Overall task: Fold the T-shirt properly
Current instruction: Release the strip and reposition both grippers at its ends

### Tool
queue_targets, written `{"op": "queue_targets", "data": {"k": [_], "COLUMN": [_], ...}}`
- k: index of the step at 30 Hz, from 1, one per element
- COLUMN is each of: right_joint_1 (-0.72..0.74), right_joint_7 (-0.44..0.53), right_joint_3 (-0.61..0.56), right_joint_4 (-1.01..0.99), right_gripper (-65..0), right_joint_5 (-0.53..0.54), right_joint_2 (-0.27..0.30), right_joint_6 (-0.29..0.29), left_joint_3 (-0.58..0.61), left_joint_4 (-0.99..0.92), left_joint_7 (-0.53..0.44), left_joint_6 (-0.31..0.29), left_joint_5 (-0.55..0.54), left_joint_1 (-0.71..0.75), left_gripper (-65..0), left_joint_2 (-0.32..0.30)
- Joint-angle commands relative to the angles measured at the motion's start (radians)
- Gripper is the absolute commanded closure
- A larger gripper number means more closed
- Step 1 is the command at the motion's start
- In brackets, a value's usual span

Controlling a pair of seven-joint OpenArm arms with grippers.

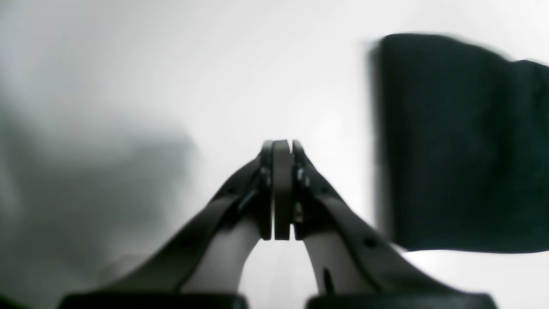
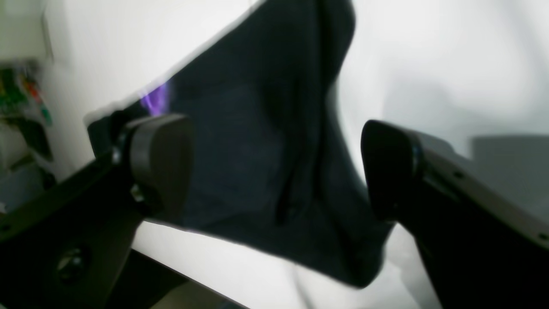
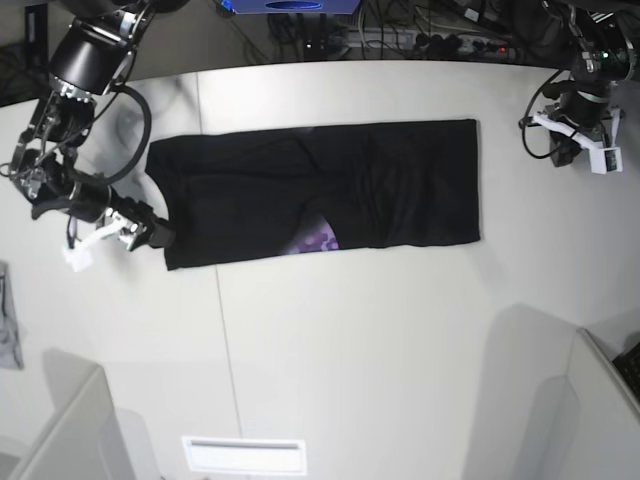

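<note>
The T-shirt [image 3: 330, 190] lies on the white table as a long black band folded lengthwise, with a bit of purple print [image 3: 318, 240] showing at its lower edge. My right gripper [image 2: 274, 167] is open at the shirt's left end [image 2: 257, 128], one finger [image 2: 158, 167] on each side of the cloth corner without pinching it. In the base view it sits at the band's lower left corner [image 3: 158, 235]. My left gripper [image 1: 282, 146] is shut on nothing over bare table, with the shirt's edge [image 1: 463, 141] off to its right. The left arm [image 3: 582, 125] stands clear of the shirt's right end.
A small grey cloth scrap [image 3: 8, 335] hangs at the table's left edge. Cables and a power strip [image 3: 420, 40] run along the back. A white slotted plate [image 3: 243, 455] sits at the front edge. Grey partitions [image 3: 70, 430] rise at both front corners.
</note>
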Motion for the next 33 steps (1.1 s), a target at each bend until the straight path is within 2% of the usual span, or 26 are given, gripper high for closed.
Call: {"op": "queue_targets", "data": {"k": [1,4,7,10,19,27,28,30,33], "right_joint_1": [0.009,0.003,-0.014,-0.038,-0.092,-0.101,-0.103,-0.104,-0.098], "right_joint_7": [0.015,0.058,0.113,0.153,0.158,0.193,0.197,0.201,0.202], "right_joint_3": [0.003,-0.045,-0.135,-0.200,-0.318,-0.353,-0.355,-0.356,-0.356], "right_joint_4": [-0.005,-0.064,-0.121,-0.123,-0.070,-0.086,-0.089,-0.089,-0.089], "right_gripper": [-55.7,-55.7,-55.8,-55.8,-54.9,-54.0,-51.8,-42.3,-24.3], "right_joint_5": [0.015,0.015,0.020,0.023,0.021,0.015,0.015,0.015,0.014], "right_joint_2": [0.029,0.066,0.095,0.092,0.058,0.063,0.066,0.066,0.068], "right_joint_6": [0.002,0.002,0.004,0.004,0.004,0.002,0.002,0.002,0.002], "left_joint_3": [-0.043,-0.125,-0.149,-0.148,-0.135,0.039,0.056,0.084,0.150], "left_joint_4": [-0.003,-0.050,-0.095,-0.119,-0.124,-0.156,-0.167,-0.204,-0.261], "left_joint_7": [-0.019,-0.019,-0.019,-0.020,-0.019,-0.019,-0.019,-0.019,-0.019], "left_joint_6": [-0.032,-0.131,-0.177,-0.177,-0.177,-0.174,-0.174,-0.171,-0.102], "left_joint_5": [0.012,0.073,0.115,0.125,0.121,0.127,0.127,0.127,0.127], "left_joint_1": [0.000,-0.010,-0.026,-0.029,-0.063,-0.135,-0.147,-0.179,-0.216], "left_gripper": [0.0,0.0,0.0,0.0,0.0,0.0,0.0,0.0,0.0], "left_joint_2": [-0.011,-0.009,-0.009,-0.009,0.000,0.017,0.017,0.017,0.011]}}
